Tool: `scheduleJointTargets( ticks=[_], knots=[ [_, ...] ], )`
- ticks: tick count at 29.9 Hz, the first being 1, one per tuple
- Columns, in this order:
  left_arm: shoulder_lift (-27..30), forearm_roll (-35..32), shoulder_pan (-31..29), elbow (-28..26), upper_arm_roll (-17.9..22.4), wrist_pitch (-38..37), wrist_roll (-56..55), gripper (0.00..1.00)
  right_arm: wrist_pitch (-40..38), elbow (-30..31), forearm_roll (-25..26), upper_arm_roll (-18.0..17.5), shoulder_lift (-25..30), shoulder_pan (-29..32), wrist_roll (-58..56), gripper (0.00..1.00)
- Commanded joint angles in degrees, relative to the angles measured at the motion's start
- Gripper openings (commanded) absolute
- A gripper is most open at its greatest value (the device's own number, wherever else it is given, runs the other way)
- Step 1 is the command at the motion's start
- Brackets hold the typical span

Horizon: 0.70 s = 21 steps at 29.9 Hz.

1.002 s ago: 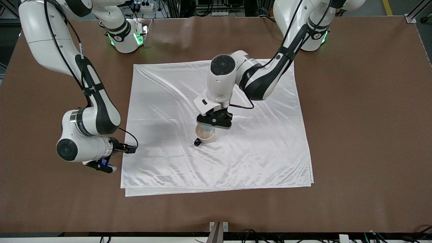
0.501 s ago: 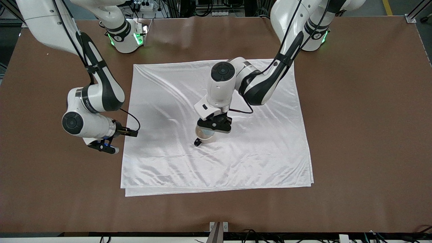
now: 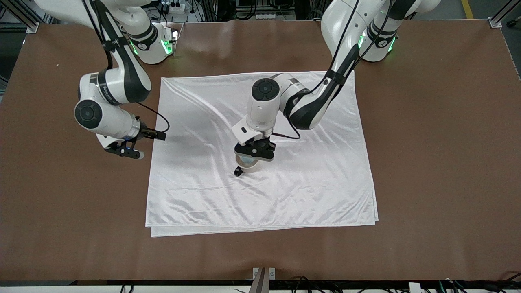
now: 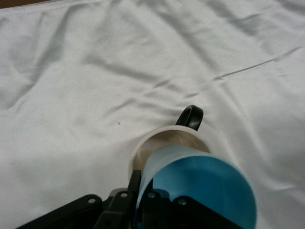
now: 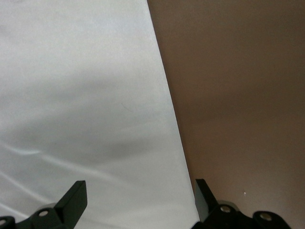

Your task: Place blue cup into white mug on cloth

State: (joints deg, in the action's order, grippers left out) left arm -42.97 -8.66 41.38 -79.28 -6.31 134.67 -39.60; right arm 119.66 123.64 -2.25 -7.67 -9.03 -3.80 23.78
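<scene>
The left gripper pinched the blue cup by its rim and hung directly over the white mug, having come lower over the last second, so that in the left wrist view the cup's base already dipped inside the mug's rim. The mug stood upright near the middle of the cloth, its black handle pointing toward the front camera and the right arm's end. That descent suggested the insertion was nearly finished, with only the release left. Meanwhile the right gripper, its 2 fingers spread and empty, had drawn back toward its base and was over the cloth's edge, one finger above the cloth and the other above the bare table, still moving away.
</scene>
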Motion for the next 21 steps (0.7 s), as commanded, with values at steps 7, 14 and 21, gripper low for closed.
scheduleJointTargets(
  ticks=[7, 14, 21],
  knots=[
    [-1.68, -1.45, 0.72, 1.58, 0.6, 1.38, -1.45, 0.22, -10.58, -3.39, 0.76, 0.02, 7.01, -0.77, 0.66, 1.0],
    [-1.5, -1.54, 1.07, 1.58, 0.77, 1.38, -1.36, 1.0, -15.68, -9.11, 0.93, 0.38, 6.83, 1.07, -3.3, 1.0],
    [0.16, -1.54, 0.72, 1.5, 0.95, 1.3, -1.53, 1.0, -22.35, -15.26, 0.93, 0.38, 6.57, 4.07, -7.61, 1.0]
  ],
)
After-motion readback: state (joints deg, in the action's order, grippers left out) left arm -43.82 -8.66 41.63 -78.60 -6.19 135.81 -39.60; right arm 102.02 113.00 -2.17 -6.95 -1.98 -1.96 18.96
